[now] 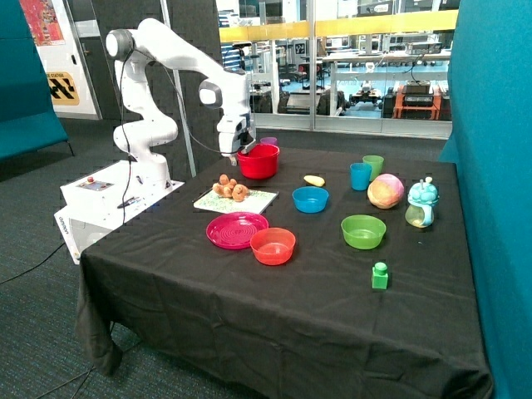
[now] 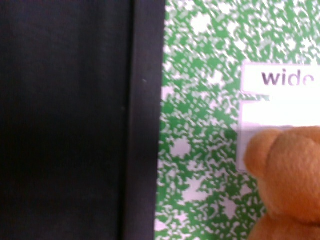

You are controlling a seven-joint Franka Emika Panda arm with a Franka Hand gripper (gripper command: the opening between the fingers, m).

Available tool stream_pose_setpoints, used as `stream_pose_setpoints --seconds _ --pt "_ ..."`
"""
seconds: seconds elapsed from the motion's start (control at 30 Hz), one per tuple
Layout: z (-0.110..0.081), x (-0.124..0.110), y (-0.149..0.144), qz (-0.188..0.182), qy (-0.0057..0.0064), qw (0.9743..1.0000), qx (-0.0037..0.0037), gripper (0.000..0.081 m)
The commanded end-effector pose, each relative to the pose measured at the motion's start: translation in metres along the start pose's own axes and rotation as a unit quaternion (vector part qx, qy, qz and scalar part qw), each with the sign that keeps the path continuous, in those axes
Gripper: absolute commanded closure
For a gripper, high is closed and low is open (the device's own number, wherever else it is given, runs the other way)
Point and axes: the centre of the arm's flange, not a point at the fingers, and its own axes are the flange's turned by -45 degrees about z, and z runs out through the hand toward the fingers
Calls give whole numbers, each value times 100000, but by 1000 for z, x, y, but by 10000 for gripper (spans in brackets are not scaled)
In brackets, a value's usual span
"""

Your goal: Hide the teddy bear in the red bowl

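Black-cloth table (image 1: 249,291); teddy bear (image 1: 230,189) on notebook (image 1: 249,202); glass-walled lab.

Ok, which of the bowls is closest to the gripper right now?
The red bowl, the deep one at the back of the table beside the gripper. The orange-red bowl, blue bowl and green bowl all sit nearer the front.

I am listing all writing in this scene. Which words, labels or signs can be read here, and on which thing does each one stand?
"wide" on the white label of the green speckled notebook, beside the teddy bear.
Yellow and black sign on the back wall: too small to read.
Nothing readable on the red bowl or near the gripper.
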Motion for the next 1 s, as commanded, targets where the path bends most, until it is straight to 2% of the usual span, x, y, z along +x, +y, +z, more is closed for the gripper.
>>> stream_pose_setpoints --seconds 0.0,0.3,0.37,0.47,0.67,0.8,0.97 --pt "28 -11 22 1819 -171 99983 81 380" --pt "47 -21 33 2924 -172 99957 79 343" --pt "49 -23 34 2898 -172 99958 79 299" --pt "52 -27 35 2962 -172 99956 79 166" --pt "48 -22 31 2421 -171 99971 80 42" --pt "49 -21 32 2325 -171 99973 80 6" --pt "51 -23 36 2469 -171 99969 80 2"
